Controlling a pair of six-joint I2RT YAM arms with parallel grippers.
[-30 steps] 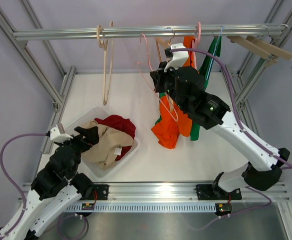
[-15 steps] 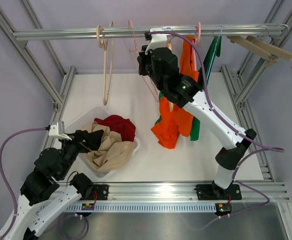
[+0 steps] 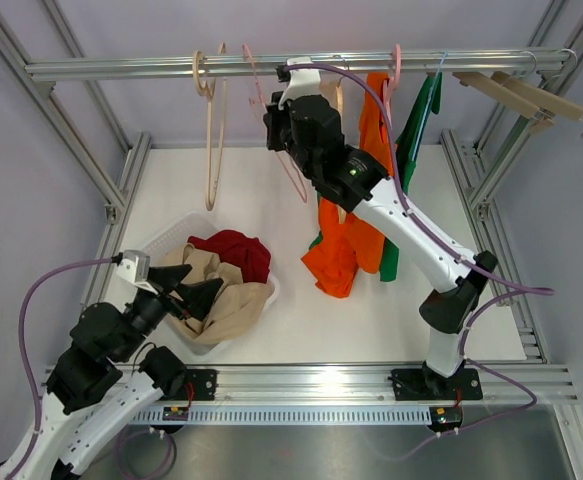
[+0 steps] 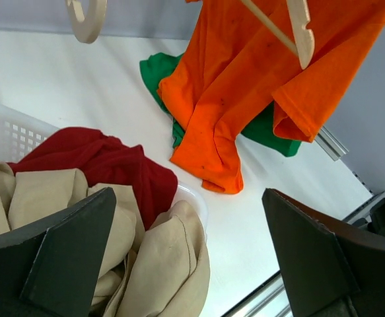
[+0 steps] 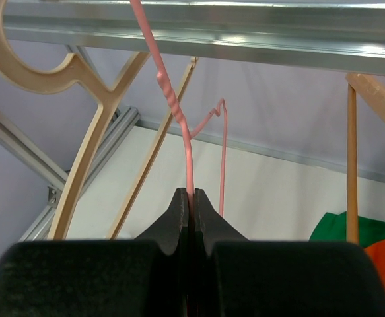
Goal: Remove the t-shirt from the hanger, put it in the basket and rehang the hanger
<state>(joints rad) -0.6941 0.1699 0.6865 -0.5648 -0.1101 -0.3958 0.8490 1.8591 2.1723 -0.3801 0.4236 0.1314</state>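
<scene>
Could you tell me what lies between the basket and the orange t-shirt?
Nothing: the top external view shows bare table between the basket and the orange t-shirt, which lie apart.

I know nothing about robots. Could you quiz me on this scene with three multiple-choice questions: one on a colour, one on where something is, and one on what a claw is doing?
1. The hanger in the right gripper is: A blue; B pink; C black.
2. The red cloth lies: A on the hanger; B in the right gripper; C in the basket.
3. The left gripper is: A open; B shut on the hanger; C shut on the red cloth.

Answers: B, a pink wire runs up from between the shut fingers. C, it sits beside a beige cloth inside the white walls. A, its fingers stand wide apart, holding nothing.
</scene>
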